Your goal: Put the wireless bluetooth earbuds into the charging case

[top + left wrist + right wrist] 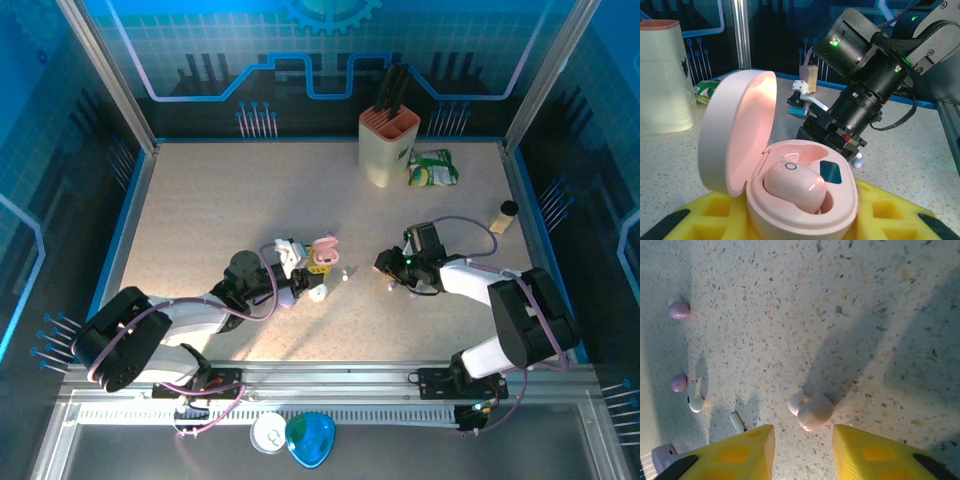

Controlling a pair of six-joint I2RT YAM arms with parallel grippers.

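My left gripper (800, 220) is shut on the pink charging case (805, 200), its yellow fingers (715, 210) flanking the base. The case's lid stands open to the left. One pink earbud (795, 185) sits in the near socket, and the far socket beside it is bare. In the top view this gripper (300, 278) holds the case (325, 250) at mid-table. My right gripper (803, 432) is open, pointing down at the table. A loose pink earbud (812, 411) lies just ahead of the gap between its fingertips, untouched.
More loose earbuds lie left of the right gripper: lilac (678, 310), pink (679, 383) and white (695, 401). A knife block (388, 145), a green packet (432, 168) and a small bottle (505, 215) stand at the back right. A blue case (310, 438) lies by the near rail.
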